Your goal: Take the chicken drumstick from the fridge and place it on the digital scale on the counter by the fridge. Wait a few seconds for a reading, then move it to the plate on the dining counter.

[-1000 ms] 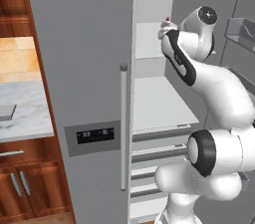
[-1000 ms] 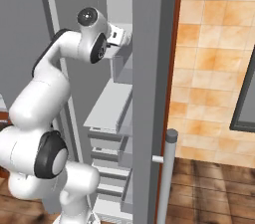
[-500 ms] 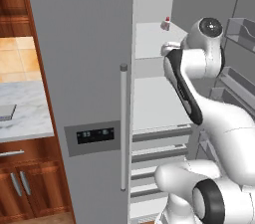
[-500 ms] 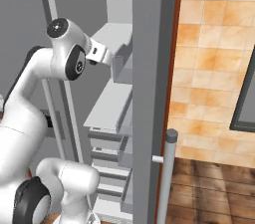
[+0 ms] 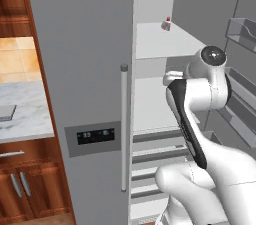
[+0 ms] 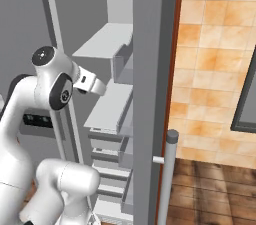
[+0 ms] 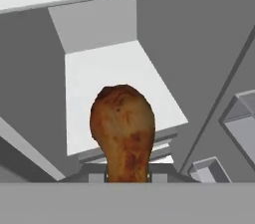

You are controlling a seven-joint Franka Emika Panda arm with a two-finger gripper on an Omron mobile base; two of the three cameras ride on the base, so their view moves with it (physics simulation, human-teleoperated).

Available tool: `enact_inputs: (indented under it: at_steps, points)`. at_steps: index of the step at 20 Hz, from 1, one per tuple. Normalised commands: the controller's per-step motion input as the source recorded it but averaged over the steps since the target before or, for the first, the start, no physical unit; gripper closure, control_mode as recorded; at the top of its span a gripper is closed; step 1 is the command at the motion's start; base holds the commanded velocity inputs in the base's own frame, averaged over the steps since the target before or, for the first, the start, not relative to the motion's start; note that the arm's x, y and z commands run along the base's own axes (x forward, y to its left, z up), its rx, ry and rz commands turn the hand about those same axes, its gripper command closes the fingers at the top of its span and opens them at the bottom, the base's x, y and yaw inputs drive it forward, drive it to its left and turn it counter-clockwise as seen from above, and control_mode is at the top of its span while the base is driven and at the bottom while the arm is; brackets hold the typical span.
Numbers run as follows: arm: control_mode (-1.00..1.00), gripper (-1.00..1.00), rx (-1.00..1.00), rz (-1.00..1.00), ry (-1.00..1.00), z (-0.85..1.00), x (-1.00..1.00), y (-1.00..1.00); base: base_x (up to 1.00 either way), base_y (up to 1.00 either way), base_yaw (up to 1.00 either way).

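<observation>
White arm bent at the elbow, claw (image 7: pixel 127 175) clamped around the chicken drumstick (image 7: pixel 123 126).

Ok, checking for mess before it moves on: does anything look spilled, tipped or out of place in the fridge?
Nothing stands out. The fridge shelves sit level with no spill, a small red-topped item stands on the upper shelf, and the gripper holds the drumstick in front of the shelves.

All three views are evenly and brightly lit, with no single light source to be made out. Shading is flat; soft grey gradients are seen inside the fridge (image 5: pixel 100 44), and no hard shadows are cast. No glare or motion blur is found. Edges are slightly soft from the low rendering resolution.
</observation>
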Motion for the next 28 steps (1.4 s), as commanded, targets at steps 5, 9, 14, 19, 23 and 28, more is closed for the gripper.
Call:
enact_inputs:
  at_steps: [5,9,14,19,23,28]
  points:
    - [-1.0,1.0,0.0,0.0,0.07,-0.31,-0.05,0.03,0.0,0.0,0.0]
    - [-1.0,1.0,0.0,0.0,0.02,-0.16,-0.08,0.0,0.0,0.0,0.0]
    - [-1.0,1.0,0.0,0.0,0.02,-0.22,-0.16,0.02,0.0,0.0,0.0]
    - [-1.0,1.0,0.0,0.0,0.01,-0.24,-0.38,0.14,0.0,0.0,0.0]
    - [1.0,1.0,0.0,0.0,0.0,0.0,0.0,0.0,-0.88,0.37,0.0]
    - [1.0,1.0,0.0,0.0,0.0,0.0,0.0,0.0,-0.84,0.94,0.0]
